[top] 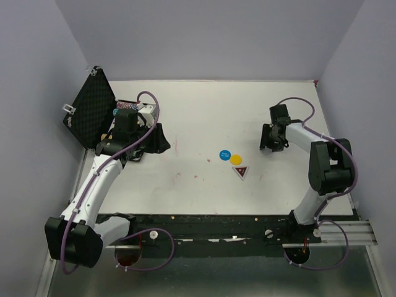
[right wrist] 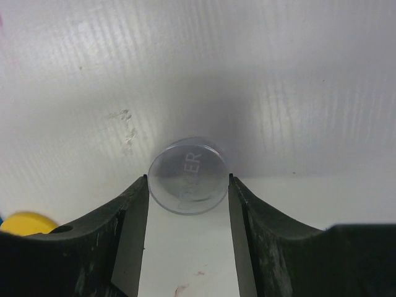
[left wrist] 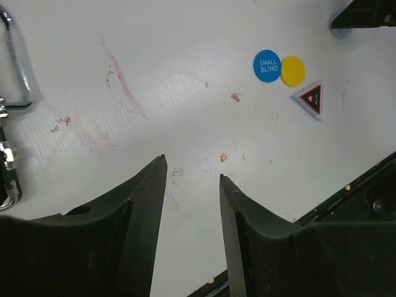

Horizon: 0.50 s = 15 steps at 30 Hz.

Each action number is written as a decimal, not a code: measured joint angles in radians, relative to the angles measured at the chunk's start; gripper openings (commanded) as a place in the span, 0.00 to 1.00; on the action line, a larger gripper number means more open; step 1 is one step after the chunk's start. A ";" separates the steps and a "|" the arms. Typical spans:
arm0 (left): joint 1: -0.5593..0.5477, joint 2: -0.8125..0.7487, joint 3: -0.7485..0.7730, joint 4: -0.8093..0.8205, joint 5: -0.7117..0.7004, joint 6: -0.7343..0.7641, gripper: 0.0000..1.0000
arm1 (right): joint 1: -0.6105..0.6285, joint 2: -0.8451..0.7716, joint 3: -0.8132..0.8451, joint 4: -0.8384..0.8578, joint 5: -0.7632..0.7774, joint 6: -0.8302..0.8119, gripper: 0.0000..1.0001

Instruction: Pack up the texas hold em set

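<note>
Leftmost, black hinged case with egg-crate foam lid [top: 90,110] stood open at far-left corner of desk [top: 198,111]. Left hand [left wrist: 192,168] beside it, spread, empty. Mid-desk: blue round disc [top: 224,154] touched yellow round disc [top: 236,159], dark triangular token [top: 241,171] nearby. Right hand [right wrist: 188,179] pinched translucent white round disc [right wrist: 188,166] edgewise.

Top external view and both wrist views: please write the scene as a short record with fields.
case: open, at far left of table
left gripper: open, empty, beside case
right gripper: shut on clear disc
blue disc: on table, touching yellow disc
triangular token: on table, near yellow disc, apart
</note>
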 measured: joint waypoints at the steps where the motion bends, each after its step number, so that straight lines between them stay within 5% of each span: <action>1: 0.000 0.008 -0.005 0.008 0.017 -0.009 0.51 | 0.007 -0.010 -0.004 -0.008 -0.010 -0.001 0.43; 15: 0.000 0.188 -0.090 0.165 0.274 -0.209 0.51 | 0.353 -0.115 -0.010 -0.008 -0.044 -0.016 0.41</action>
